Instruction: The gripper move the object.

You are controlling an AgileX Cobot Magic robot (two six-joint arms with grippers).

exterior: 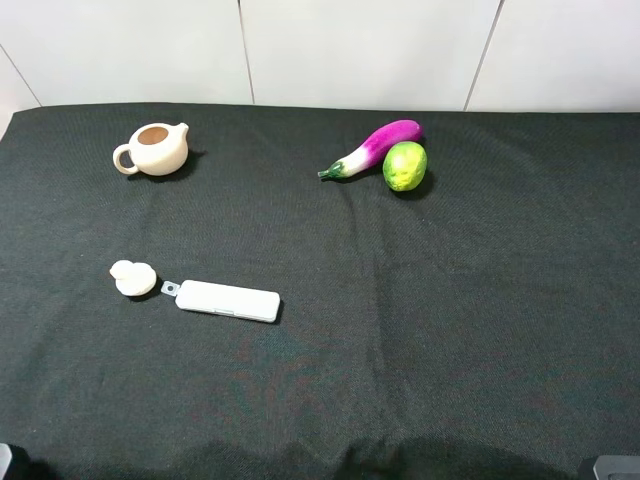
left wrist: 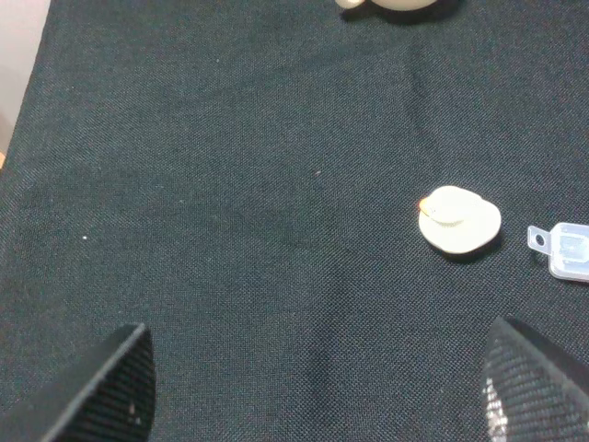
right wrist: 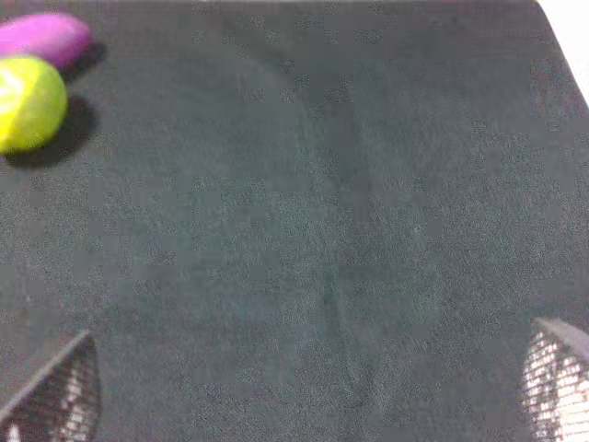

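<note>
The lime [exterior: 405, 166] is sitting at the far right of the black cloth [exterior: 420, 330], touching or nearly touching the purple eggplant [exterior: 372, 148] on its left; the overhead view is too coarse to settle which. Both arms are waiting at the near edge, and nothing is being held. The right gripper [right wrist: 304, 387] is hanging wide open over bare cloth, well short of the fruit, with the lime showing at the far corner of its wrist view [right wrist: 29, 101]. The left gripper [left wrist: 317, 387] is likewise spread open, near the teapot lid [left wrist: 458, 221] and the white plastic case [left wrist: 566, 250], far from the work.

The right arm is the natural choice. It should be approaching from the lime's free side, away from the eggplant, so that no finger is nudging it. The fruit is glossy and round, so closing across its widest part seems safest.
</note>
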